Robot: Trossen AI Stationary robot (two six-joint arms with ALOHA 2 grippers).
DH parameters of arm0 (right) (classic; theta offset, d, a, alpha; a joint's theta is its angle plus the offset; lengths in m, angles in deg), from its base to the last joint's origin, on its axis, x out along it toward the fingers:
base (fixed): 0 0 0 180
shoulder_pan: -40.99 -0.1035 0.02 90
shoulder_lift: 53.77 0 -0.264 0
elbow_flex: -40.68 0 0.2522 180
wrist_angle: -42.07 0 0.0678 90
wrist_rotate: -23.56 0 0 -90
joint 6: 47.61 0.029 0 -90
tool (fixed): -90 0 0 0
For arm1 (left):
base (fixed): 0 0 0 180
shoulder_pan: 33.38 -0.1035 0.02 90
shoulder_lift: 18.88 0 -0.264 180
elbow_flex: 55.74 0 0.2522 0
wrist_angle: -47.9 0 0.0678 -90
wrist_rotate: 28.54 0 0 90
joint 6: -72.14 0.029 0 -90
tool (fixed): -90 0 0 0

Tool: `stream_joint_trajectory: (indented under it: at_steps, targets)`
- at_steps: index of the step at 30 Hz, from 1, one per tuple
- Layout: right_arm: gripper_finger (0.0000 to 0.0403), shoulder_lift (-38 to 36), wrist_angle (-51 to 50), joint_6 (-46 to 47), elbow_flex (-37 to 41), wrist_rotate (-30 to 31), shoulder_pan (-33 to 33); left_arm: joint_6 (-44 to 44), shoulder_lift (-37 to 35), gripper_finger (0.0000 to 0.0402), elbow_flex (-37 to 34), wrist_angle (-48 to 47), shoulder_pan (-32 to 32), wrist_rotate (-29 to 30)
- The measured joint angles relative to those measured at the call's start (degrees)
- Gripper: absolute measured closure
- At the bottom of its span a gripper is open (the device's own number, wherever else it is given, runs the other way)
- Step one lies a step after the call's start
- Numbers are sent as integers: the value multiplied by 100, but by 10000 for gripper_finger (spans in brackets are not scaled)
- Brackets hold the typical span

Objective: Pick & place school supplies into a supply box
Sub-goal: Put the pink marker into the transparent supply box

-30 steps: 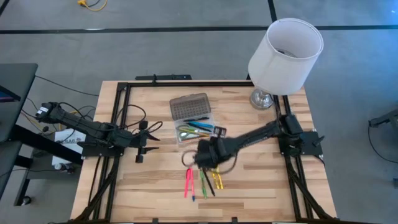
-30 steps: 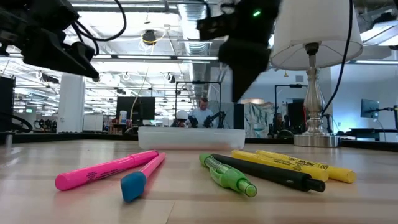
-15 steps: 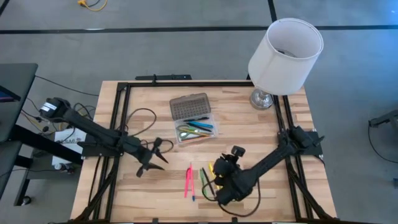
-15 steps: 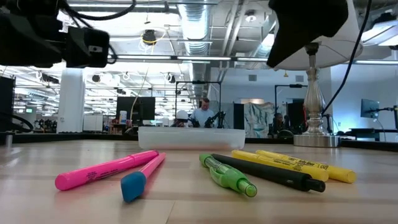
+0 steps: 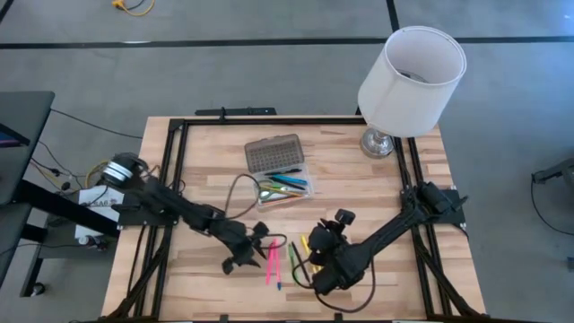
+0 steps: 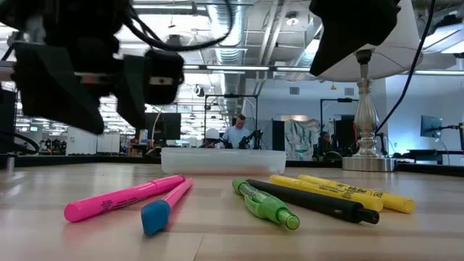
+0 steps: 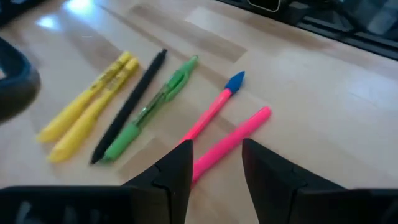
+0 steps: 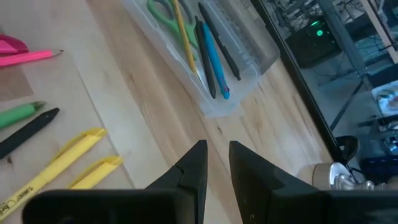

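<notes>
Left gripper (image 5: 244,254) is seen parted, empty, poised over pink pens (image 7: 227,127), near-left of the supply box (image 5: 280,188). Right gripper (image 5: 323,224) is held slightly parted, empty, beside yellow pens (image 8: 68,163). Bare table (image 5: 386,206) is left right of the box.

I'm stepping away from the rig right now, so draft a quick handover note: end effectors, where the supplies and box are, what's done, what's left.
Left end effector: open, empty, hovering over the pink marker.
Right end effector: fingers slightly apart, empty, above the table between the loose pens and the box.
Box: mid-table, lid open, already holding scissors and a few pens.
Left on the table: pink marker, pink pencil, green pen, black pen, two yellow markers.
Next, probably: pick up the pink marker.
</notes>
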Motion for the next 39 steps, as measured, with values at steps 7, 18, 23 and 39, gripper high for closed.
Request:
stream_joint_trajectory:
  at_steps: [7, 18, 23, 39]
  targets:
    - [340, 2, -25, 8, 0, 4, -72, -4, 877, 268, 683, -475, -242, -260]
    - [340, 2, -96, 151, 4, 89, -168, -15, 1205, 268, 1010, -1127, -483, -960]
    - [340, 2, -92, 162, 4, 89, -164, -13, 1171, 268, 1021, -1450, -526, -983]
    - [340, 63, -88, 160, 7, 91, -166, -553, 1132, 327, 1037, -2216, -533, -645]
